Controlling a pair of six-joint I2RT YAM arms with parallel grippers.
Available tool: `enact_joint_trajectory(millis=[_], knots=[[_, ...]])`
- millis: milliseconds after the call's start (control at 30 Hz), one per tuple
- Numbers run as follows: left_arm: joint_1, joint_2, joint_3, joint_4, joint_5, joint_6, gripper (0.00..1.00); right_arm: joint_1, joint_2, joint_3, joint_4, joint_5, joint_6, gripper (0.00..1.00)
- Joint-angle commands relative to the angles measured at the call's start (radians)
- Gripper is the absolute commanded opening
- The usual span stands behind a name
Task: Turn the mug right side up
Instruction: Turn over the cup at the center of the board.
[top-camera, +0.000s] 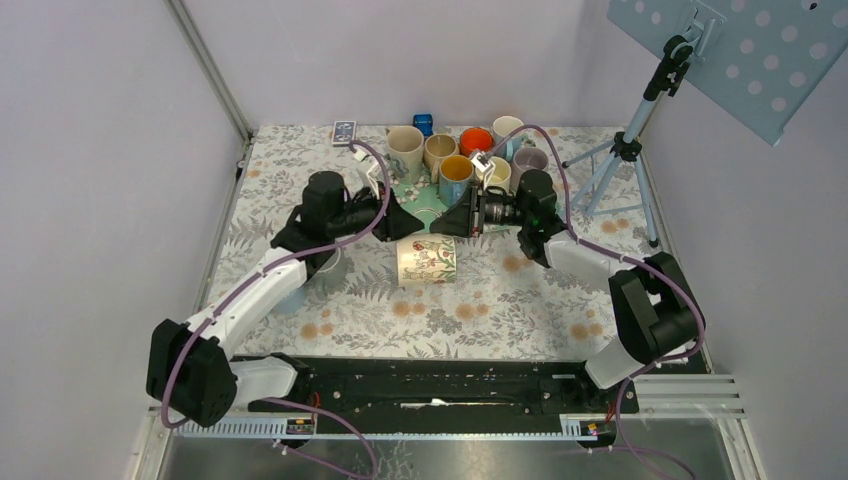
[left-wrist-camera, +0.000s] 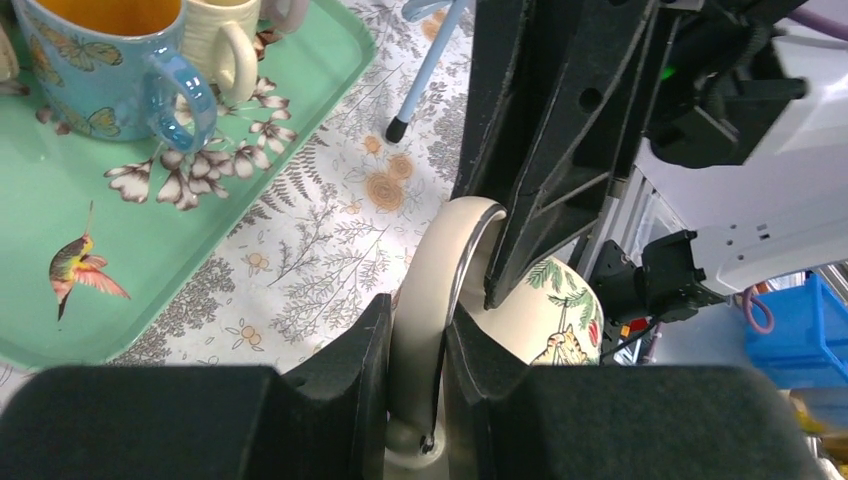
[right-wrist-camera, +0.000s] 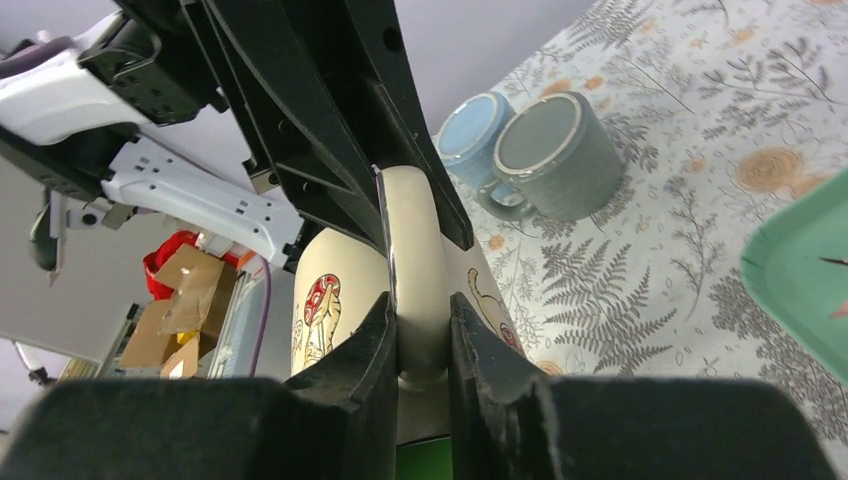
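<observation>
A cream mug (top-camera: 427, 262) printed with cats and mushrooms is held on its side in the air over mid-table, its handle pointing to the back. My left gripper (top-camera: 407, 223) and right gripper (top-camera: 448, 222) meet over that handle from opposite sides. In the left wrist view my left gripper (left-wrist-camera: 418, 320) is shut on the cream handle (left-wrist-camera: 435, 270), with the mug body (left-wrist-camera: 555, 310) behind it. In the right wrist view my right gripper (right-wrist-camera: 420, 310) is shut on the same handle (right-wrist-camera: 415, 230), with the mug body (right-wrist-camera: 325, 305) below. The mug is clear of the table.
A green tray (top-camera: 424, 197) with several upright mugs stands just behind the grippers; its surface (left-wrist-camera: 40, 180) holds a blue butterfly mug (left-wrist-camera: 110, 70). A grey mug (right-wrist-camera: 560, 150) and a light blue mug (right-wrist-camera: 470, 125) stand by the left arm. A tripod (top-camera: 620, 160) stands at the back right.
</observation>
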Motion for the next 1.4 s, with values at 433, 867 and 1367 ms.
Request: enact_joint_trajectory(millis=[433, 867, 1367], knots=[[0.013, 0.171, 0.079, 0.026, -0.251, -0.1, 0.28, 0.059, -0.006, 0.21, -0.554, 0.268, -0.278, 0.0], [0.014, 0.256, 0.11, 0.012, -0.379, -0.123, 0.44, 0.086, 0.088, 0.341, -0.744, 0.445, -0.293, 0.0], [0.015, 0.078, 0.099, -0.207, -0.643, -0.123, 0.81, 0.091, 0.171, 0.531, -0.977, 0.574, -0.331, 0.0]])
